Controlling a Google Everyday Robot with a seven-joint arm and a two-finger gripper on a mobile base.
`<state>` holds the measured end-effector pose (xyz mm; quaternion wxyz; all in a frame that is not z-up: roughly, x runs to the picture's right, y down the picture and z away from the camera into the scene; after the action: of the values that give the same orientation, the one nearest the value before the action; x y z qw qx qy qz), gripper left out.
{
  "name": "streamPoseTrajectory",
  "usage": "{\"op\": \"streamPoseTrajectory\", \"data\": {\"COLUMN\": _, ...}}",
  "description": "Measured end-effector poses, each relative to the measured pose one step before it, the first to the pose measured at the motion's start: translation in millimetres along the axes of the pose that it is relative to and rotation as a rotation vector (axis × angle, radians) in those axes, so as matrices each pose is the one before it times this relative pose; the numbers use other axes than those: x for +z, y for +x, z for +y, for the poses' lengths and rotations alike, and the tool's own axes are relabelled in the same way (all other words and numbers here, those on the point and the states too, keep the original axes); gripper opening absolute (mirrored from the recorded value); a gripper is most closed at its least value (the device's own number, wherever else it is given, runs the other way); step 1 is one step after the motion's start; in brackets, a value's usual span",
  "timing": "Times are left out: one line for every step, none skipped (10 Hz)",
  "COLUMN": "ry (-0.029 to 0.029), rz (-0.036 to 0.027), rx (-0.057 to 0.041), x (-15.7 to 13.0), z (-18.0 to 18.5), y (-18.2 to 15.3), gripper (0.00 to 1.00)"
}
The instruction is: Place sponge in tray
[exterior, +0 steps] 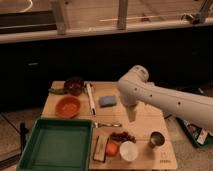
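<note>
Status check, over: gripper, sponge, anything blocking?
Gripper over table, beside sponge, not touching. Sponge on table, outside tray. Utensil lies between sponge and tray.
</note>
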<state>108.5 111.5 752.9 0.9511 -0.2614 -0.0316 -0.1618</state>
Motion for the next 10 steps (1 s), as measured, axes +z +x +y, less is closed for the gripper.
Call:
{"op": "streamPoseTrajectory", "data": {"ry": 0.00339, "rz": -0.00616, "rx": -0.01507, "x": 4.0, "z": -5.08, "y": -7.64, "gripper": 0.8}}
{"op": "streamPoseTrajectory", "data": {"ry": 0.00239, "rz": -0.00373, "rx": -0.00435, "x": 2.77, "z": -3.37, "y": -2.82, "gripper": 0.8}}
{"op": "streamPoseTrajectory", "data": {"ry": 0.00212, "rz": -0.00591, "rx": -0.00655, "x": 1.8, "z": -3.55, "y": -3.81, "gripper": 0.8}}
{"op": "streamPoseTrajectory", "data": {"ry": 0.00168, "rz": -0.00842, "rx": -0.00968, "x": 3.3, "z": -4.18, "y": -5.62, "gripper": 0.8}}
{"op": "streamPoseTrajectory", "data": {"ry": 0.0011, "rz": -0.00492, "rx": -0.00036, "x": 3.44, "z": -1.14, "y": -0.81, "gripper": 0.8}}
{"op": "streamPoseTrajectory", "data": {"ry": 0.00177, "rz": -0.00487, "rx": -0.00632, "x": 3.0, "z": -3.22, "y": -2.99, "gripper": 0.8}}
{"op": "streamPoseTrajectory", "data": {"ry": 0.00155, "rz": -0.00542, "rx": -0.01063, "x": 3.04, "z": -4.51, "y": -5.18, "gripper": 0.8}}
{"op": "streamPoseTrajectory", "data": {"ry": 0.00022, "rz": -0.00231, "rx": -0.00531, "x": 2.51, "z": -2.99, "y": -2.41, "gripper": 0.8}}
{"op": "streamPoseTrajectory", "data": {"ry": -0.00074, "rz": -0.00452, "rx": -0.00294, "x": 2.48, "z": -0.79, "y": -0.77, "gripper": 0.8}}
{"op": "streamPoseTrajectory", "data": {"ry": -0.00035, "rz": -0.00828, "rx": -0.0032, "x": 4.46, "z": -2.08, "y": -3.47, "gripper": 0.8}}
